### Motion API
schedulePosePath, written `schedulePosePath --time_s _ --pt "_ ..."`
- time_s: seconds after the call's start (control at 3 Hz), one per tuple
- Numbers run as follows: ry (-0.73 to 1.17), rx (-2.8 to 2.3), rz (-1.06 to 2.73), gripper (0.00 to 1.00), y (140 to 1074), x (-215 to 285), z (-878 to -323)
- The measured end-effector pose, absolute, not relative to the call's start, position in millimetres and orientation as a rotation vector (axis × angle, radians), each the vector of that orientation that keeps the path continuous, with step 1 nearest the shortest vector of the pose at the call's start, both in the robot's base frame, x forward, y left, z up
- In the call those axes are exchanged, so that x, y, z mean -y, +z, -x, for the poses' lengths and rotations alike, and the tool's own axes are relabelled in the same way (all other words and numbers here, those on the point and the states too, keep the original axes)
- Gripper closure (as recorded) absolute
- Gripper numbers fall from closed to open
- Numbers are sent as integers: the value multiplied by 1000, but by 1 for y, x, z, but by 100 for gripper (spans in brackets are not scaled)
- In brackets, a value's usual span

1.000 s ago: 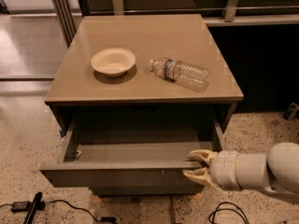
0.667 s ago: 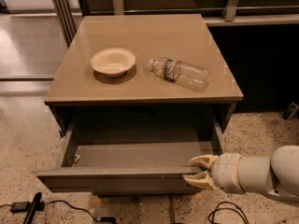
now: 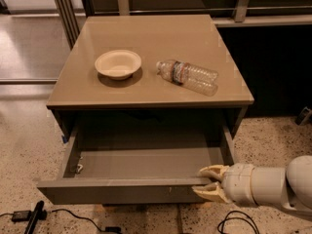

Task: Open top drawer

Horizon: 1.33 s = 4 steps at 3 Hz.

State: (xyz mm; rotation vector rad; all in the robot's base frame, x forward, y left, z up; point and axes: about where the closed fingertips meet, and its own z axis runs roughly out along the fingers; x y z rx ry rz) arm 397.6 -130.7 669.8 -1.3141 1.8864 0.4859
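Camera view: a square, tan, smooth-topped cabinet is seen from above and in front, its tabletop [image 3: 156, 35] faintly glossy. On the tabletop a shallow cream paper bowl [image 3: 118, 64] is set upright left of centre. A clear plastic water bottle [image 3: 187, 76] with a dark label is laid on its side right of centre, near the bowl but apart from it.

Under the tabletop the dark grey, handle-less top drawer [image 3: 122, 191] is found drawn well out toward the camera, so that its shallow grey interior is exposed. A small pale object [image 3: 78, 168], too small to be identified, is seen in its front left corner. A few small pale marks can be made out on the drawer front, right of centre.

The cream-coloured two-finger gripper [image 3: 197, 180] is placed at the right end of the drawer front. It is carried by a white cylindrical arm [image 3: 263, 184] that enters from the right edge. One finger is set inside the drawer and the other against the outer face, so the front's upper edge is between them but not gripped.

The cabinet is stood on a speckled pale terrazzo floor [image 3: 273, 140]. Black cables [image 3: 29, 216] are strewn at the lower left, and another black cable [image 3: 234, 222] is looped under the arm. Grey metal posts [image 3: 63, 9] are seen at the upper left, and a dark panel [image 3: 273, 67] is seen behind on the right.
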Motion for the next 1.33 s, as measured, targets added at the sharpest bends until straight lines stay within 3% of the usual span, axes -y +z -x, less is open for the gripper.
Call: schedulePosePath --time_s 0.67,1.0,1.33 --pt "486 -1886 1314 28 670 131 -398" --pt "486 -1886 1314 0 670 131 -398" --pt "486 -1886 1314 0 670 131 -398"
